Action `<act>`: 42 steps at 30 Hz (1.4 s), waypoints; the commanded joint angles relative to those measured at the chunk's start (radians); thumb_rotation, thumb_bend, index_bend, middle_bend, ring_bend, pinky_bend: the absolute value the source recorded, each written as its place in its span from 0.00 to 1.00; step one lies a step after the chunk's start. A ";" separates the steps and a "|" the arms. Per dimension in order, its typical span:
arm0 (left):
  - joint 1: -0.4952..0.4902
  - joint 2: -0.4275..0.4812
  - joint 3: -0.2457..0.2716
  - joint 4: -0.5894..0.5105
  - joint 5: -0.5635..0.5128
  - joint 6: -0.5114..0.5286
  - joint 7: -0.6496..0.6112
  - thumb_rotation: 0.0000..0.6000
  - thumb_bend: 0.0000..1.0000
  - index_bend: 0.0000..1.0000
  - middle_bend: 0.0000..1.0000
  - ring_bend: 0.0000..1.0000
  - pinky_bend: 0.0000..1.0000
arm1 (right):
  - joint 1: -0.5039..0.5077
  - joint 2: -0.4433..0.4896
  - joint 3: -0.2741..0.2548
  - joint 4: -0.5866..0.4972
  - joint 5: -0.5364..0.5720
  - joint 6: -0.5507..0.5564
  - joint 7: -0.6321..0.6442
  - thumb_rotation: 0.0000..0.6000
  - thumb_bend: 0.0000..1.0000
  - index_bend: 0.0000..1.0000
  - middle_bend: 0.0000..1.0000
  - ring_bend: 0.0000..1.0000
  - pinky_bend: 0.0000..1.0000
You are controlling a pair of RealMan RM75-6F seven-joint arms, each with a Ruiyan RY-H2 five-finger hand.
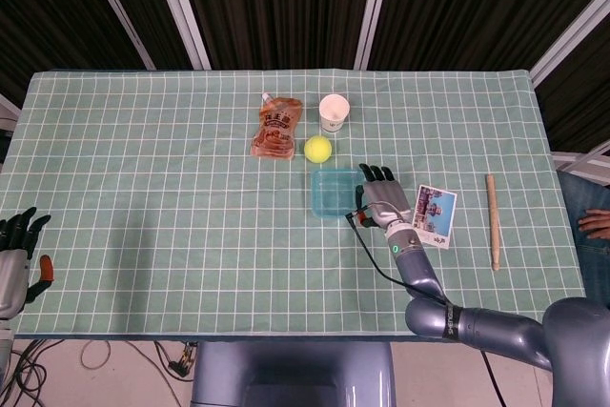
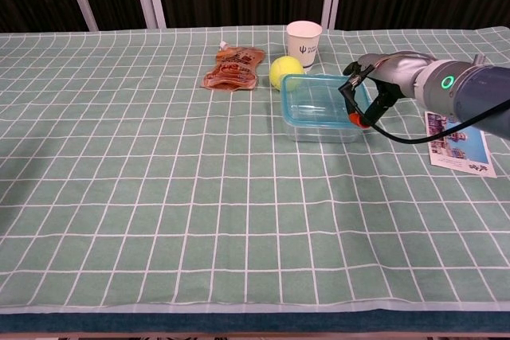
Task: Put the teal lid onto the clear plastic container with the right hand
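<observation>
A: Where does your right hand (image 1: pixel 384 199) sit?

B: Your right hand is at the right edge of the clear plastic container (image 1: pixel 335 192). Its fingers (image 1: pixel 378 176) are partly curled downward, with nothing between them. In the chest view the thumb tip (image 2: pixel 358 121) hangs just at the container's right wall.

A: And the teal lid?

B: The teal lid (image 2: pixel 323 82) looks to be already lying on the container, just left of your fingertips; you cannot tell from either view whether it is pressed down all round.

A: What lies near the fingers?

B: Beyond them, past the container's far edge, is a yellow ball (image 1: pixel 317 149), then a white paper cup (image 1: pixel 334 112) and an orange pouch (image 1: pixel 276 128). To the right of your wrist a printed card (image 1: pixel 435 215) lies flat, and further right a wooden stick (image 1: pixel 492 220).

A: The left hand?

B: Your left hand (image 1: pixel 19 256) hovers at the table's near left edge, well apart from all this, fingers loosely spread, holding nothing.
</observation>
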State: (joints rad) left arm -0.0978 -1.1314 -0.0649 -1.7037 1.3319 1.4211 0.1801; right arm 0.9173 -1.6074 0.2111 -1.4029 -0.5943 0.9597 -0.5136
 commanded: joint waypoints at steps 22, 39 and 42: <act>0.000 0.002 0.000 -0.003 0.003 0.002 -0.004 1.00 0.64 0.11 0.00 0.00 0.00 | -0.019 -0.009 0.042 0.008 -0.058 -0.002 0.042 1.00 0.53 0.61 0.06 0.00 0.00; 0.001 0.004 0.001 -0.006 0.002 0.001 -0.007 1.00 0.64 0.11 0.00 0.00 0.00 | 0.027 0.062 0.125 -0.018 0.001 -0.004 0.011 1.00 0.53 0.61 0.06 0.00 0.00; 0.002 0.002 0.001 -0.005 0.002 0.003 -0.005 1.00 0.64 0.11 0.00 0.00 0.00 | 0.048 0.052 0.134 0.026 0.029 -0.034 0.007 1.00 0.53 0.61 0.06 0.00 0.00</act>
State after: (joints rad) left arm -0.0962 -1.1287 -0.0637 -1.7088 1.3344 1.4236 0.1747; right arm 0.9516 -1.5499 0.3378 -1.3985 -0.5822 0.9429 -0.5028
